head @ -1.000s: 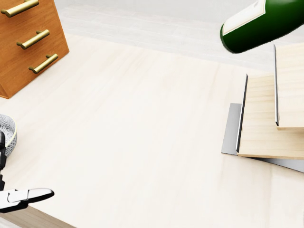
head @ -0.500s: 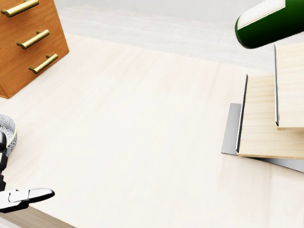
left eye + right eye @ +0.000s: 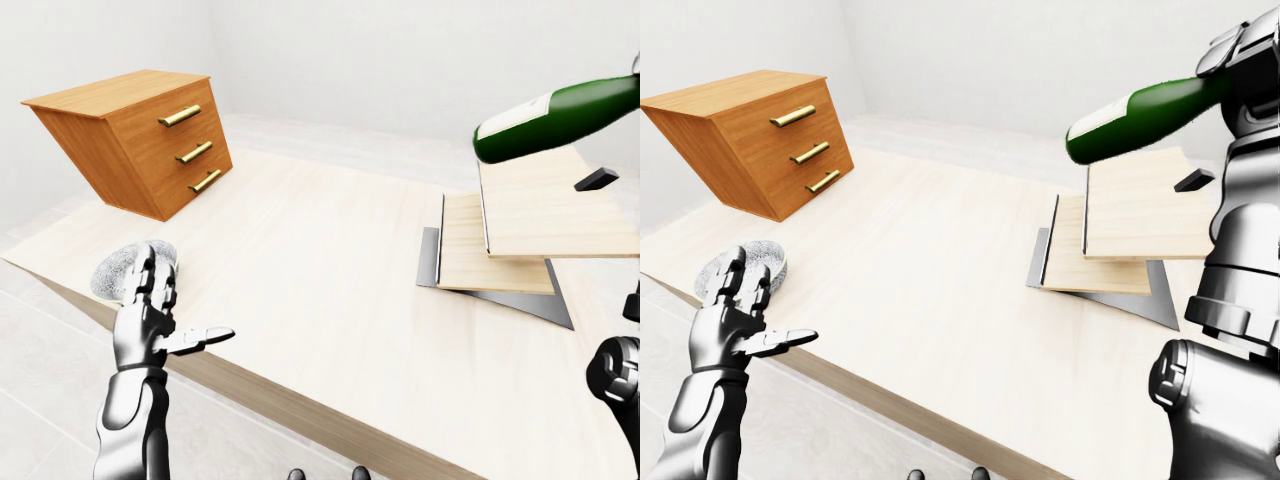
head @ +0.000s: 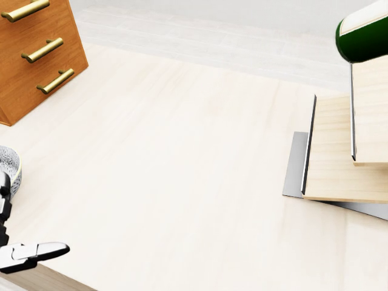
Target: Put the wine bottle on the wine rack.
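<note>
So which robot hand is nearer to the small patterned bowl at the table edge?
The left robot hand. It hangs open just below the bowl in the right-eye view. The right robot hand is far across the table, closed on the wine bottle.

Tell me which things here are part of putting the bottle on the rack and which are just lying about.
Part of the job:
- dark green glass wine bottle with pale label, held tilted above the rack
- stepped light wooden wine rack on grey base
- right hand, gripping the bottle

Just lying about:
- orange-brown wooden three-drawer chest with brass handles
- patterned grey-white bowl
- left hand, open and idle
</note>
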